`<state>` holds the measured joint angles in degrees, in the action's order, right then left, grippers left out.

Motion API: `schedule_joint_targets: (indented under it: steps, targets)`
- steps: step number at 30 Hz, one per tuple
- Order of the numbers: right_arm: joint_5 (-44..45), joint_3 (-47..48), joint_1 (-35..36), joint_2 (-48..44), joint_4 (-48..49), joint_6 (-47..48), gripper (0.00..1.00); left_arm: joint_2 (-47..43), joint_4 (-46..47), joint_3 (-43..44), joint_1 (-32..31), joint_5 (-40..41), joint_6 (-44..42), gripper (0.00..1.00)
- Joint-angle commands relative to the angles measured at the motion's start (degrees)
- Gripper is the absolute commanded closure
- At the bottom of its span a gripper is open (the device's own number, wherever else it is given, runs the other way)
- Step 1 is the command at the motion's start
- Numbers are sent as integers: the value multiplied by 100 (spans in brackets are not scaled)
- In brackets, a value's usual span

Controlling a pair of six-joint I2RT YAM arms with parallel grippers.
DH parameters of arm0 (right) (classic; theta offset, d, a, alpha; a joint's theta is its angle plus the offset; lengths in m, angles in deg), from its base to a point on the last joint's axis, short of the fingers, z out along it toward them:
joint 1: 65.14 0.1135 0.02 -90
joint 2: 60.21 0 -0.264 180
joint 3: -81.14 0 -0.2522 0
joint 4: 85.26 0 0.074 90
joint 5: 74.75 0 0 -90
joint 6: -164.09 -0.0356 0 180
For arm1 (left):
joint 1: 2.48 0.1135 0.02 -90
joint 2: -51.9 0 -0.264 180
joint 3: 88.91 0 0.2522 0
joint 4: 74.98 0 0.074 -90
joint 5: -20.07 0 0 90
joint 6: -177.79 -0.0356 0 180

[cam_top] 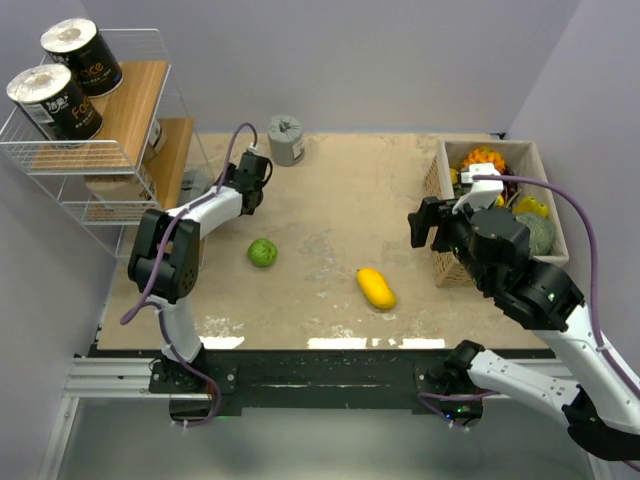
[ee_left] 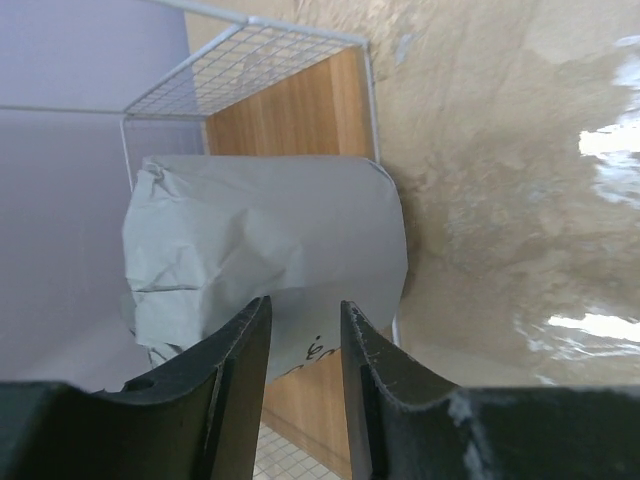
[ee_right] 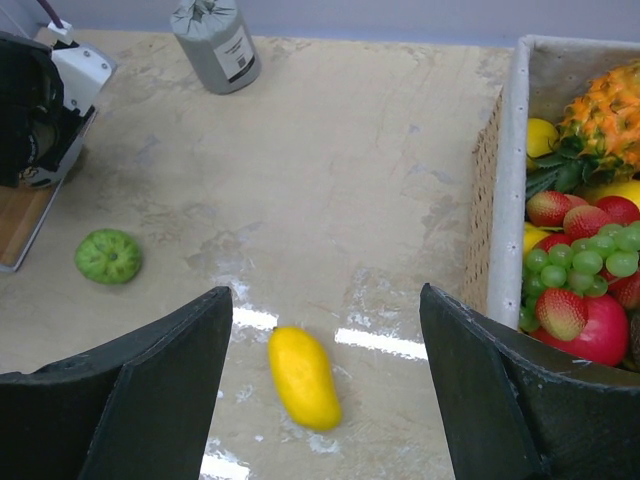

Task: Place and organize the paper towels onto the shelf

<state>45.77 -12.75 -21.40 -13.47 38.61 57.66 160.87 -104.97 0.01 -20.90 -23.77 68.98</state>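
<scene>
The shelf (cam_top: 140, 95) stands at the far left, with two black-wrapped paper towels (cam_top: 82, 55) (cam_top: 55, 100) upright on its top tier. A grey roll (cam_top: 286, 140) stands on the table at the back. In the left wrist view another pale grey roll (ee_left: 265, 255) lies on a lower wooden board (ee_left: 290, 110) of the shelf. My left gripper (ee_left: 305, 305) (cam_top: 208, 188) is just in front of that roll, partly open, with nothing between its fingers. My right gripper (ee_right: 325, 295) (cam_top: 418, 225) hovers open over the table, holding nothing.
A yellow mango (cam_top: 376, 288) (ee_right: 303, 378) lies below the right gripper, and a green fruit (cam_top: 262, 252) (ee_right: 108, 256) lies nearer the left arm. The tan box (cam_top: 530, 150) (ee_right: 500, 200) of fruit sits at the right edge.
</scene>
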Motion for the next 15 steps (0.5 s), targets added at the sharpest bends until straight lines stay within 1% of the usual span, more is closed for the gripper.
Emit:
schedule_joint_targets:
  steps: [1,7,15]
  targets:
    - [121,-2,2,1,255,131,21,133,164,333,285,315,-158,62]
    - [112,33,2,107,317,131,21,572,260,728,523,245,-299,61]
    - [-20,112,2,335,396,113,21,766,269,1010,620,245,-369,61]
